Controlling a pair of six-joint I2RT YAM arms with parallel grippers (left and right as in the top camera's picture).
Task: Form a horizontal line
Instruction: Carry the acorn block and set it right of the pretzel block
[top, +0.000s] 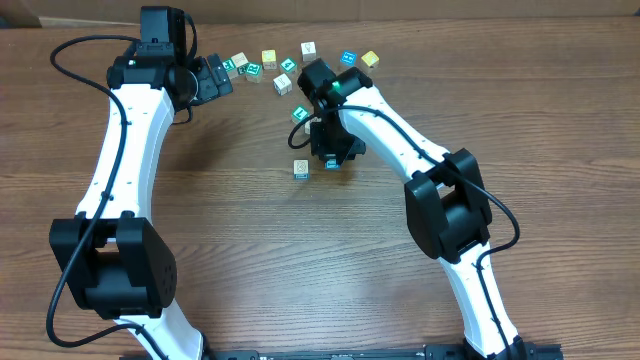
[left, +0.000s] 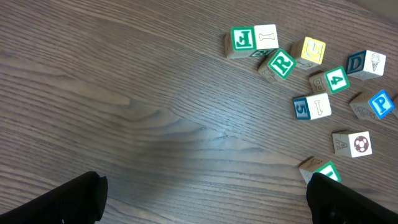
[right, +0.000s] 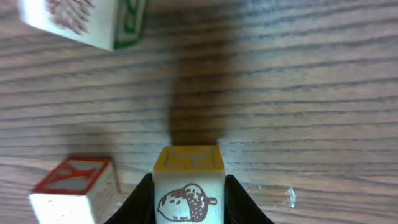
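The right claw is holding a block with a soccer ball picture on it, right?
Not quite. The right claw is holding a block, but its picture is an acorn, not a soccer ball. The right wrist view shows it.

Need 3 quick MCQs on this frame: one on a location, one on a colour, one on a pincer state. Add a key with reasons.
1. The acorn cube is:
A) between the right pincer's fingers
B) lying loose, untouched
C) stacked on another cube

2. Print colour on the R cube:
A) red
B) green
C) blue

3. The left pincer is:
A) shut on a cube
B) open, empty
C) shut, empty

Key:
1A, dark fingers flank both its sides.
2B, its face shows green print, no red or blue.
3B, its fingers stand far apart with nothing between.
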